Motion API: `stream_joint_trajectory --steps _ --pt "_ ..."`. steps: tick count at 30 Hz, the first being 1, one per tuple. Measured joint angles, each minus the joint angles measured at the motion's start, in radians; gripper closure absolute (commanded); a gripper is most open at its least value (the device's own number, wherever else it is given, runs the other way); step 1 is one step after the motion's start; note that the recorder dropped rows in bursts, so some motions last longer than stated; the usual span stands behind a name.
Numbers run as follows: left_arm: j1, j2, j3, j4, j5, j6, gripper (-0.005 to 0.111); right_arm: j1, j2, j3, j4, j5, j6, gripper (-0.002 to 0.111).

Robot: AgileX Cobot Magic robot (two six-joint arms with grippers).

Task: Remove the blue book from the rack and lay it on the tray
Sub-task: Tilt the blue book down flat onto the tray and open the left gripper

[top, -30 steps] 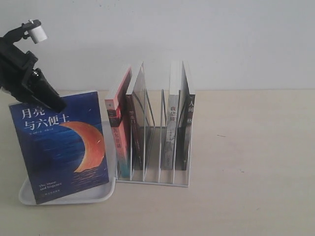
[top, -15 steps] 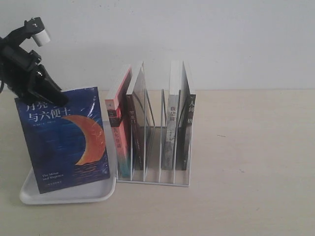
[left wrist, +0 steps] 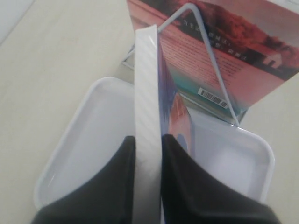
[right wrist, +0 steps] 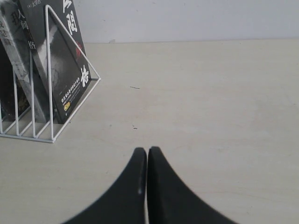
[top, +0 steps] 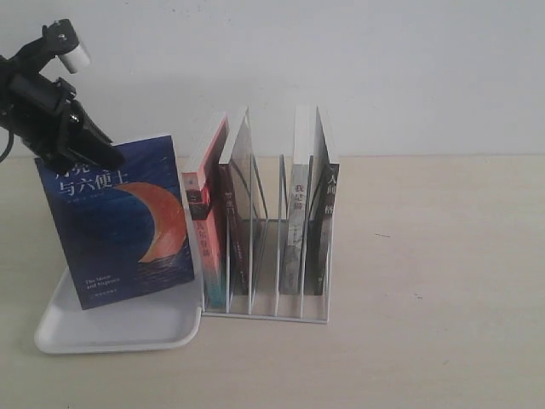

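You lose the blue book's [top: 119, 226] top corner and the start of its title behind the left gripper [top: 102, 155], whose arm runs off the exterior view's edge. The book hides the tray's [top: 128, 328] far rim. Its small print is too small to read.

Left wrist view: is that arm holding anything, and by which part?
The blue book, pinched at its top edge near the upper left corner in the exterior view, jaws on front and back covers, above the tray.

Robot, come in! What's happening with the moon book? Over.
Left gripper shut on navy orange-moon paperback, tilted over shallow white plastic tray. Right gripper shut, empty. White wire rack close beside.
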Motion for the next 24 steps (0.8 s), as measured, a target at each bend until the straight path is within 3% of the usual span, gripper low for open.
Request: stream_joint_trajectory --steps 16,24 --pt "0.01 0.061 -0.015 -0.072 -0.098 0.14 0.101 0.0 0.0 0.0 0.0 0.0 0.0 0.108" --pt "0.01 0.071 -0.013 -0.088 -0.126 0.147 0.07 0.0 0.0 0.0 0.0 0.0 0.0 0.108"
